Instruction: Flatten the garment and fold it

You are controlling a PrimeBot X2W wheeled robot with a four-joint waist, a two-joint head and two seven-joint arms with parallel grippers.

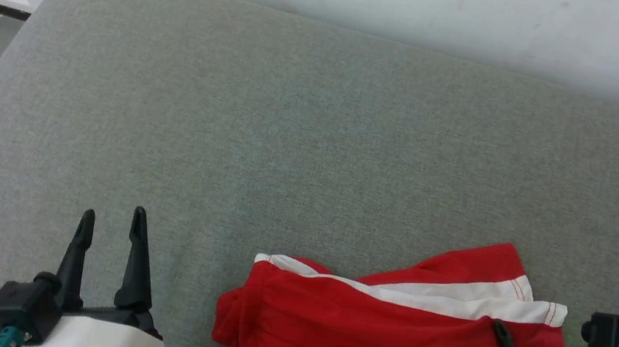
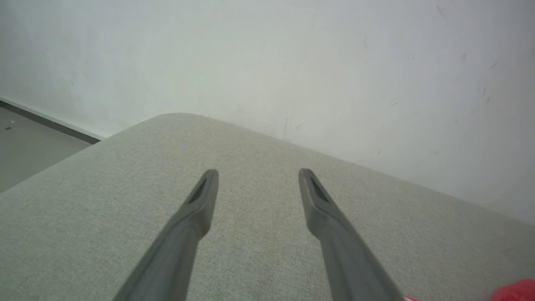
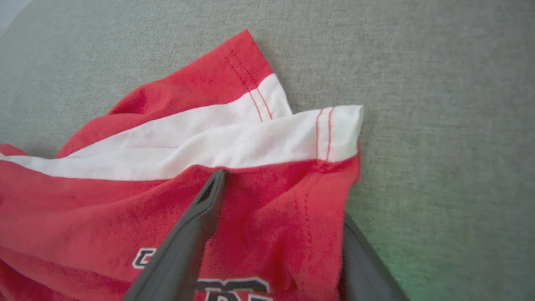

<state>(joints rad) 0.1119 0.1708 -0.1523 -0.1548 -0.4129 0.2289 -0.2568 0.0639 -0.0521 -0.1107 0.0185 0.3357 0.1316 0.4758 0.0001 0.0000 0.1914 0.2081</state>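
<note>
Rightward, garment (image 1: 359, 330) hems overlapping, wide cushion (image 1: 291, 133) leftward

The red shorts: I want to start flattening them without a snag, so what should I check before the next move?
1. Right gripper open: ok.
2. Hem of the shorts between its jaws: ok; one lies on the cloth, the other sits partly behind the edge.
3. Left gripper open: ok.
4. Left gripper at the shorts: not ok; it hovers over bare grey cushion, apart from them.
5. Shorts flat: not ok; rumpled, white stripe doubled over.
6. Shorts' near edge: cannot tell, cut off.
</note>
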